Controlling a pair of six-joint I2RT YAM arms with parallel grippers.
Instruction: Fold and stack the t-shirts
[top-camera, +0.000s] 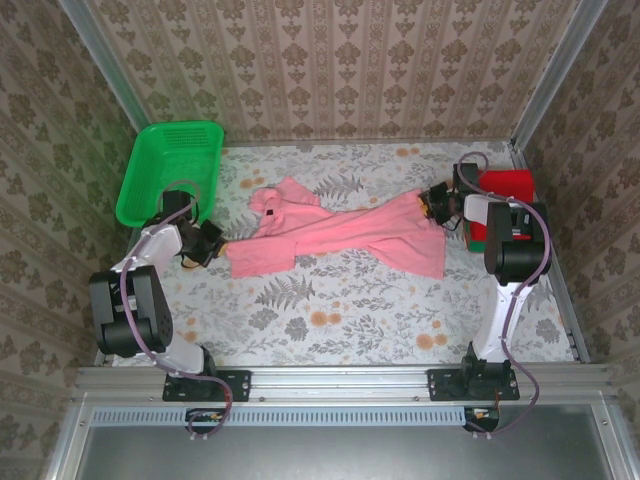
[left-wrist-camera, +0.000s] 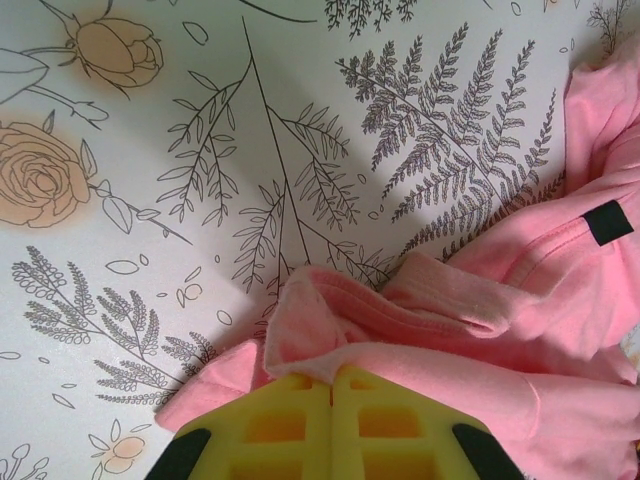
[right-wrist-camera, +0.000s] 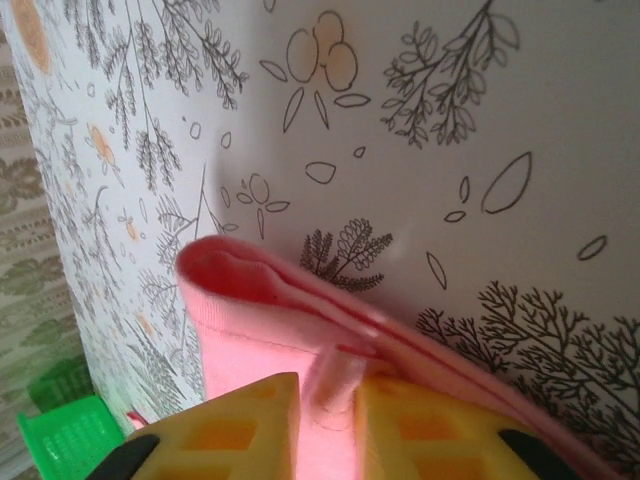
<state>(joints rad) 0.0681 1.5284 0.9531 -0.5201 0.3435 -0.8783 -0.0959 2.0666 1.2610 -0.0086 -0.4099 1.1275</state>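
Pink t-shirt (top-camera: 340, 235) gripped by left end effector (top-camera: 217, 246), right end effector (top-camera: 432, 204).

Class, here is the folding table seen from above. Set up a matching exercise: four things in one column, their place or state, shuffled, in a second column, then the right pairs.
Things
1. green basket
2. pink t-shirt
3. red t-shirt
4. left gripper

Place or state
A. folded, at the right edge of the table
B. in the far left corner
C. stretched out across the middle
D. closed on pink cloth

Pairs: 1-B, 2-C, 3-A, 4-D
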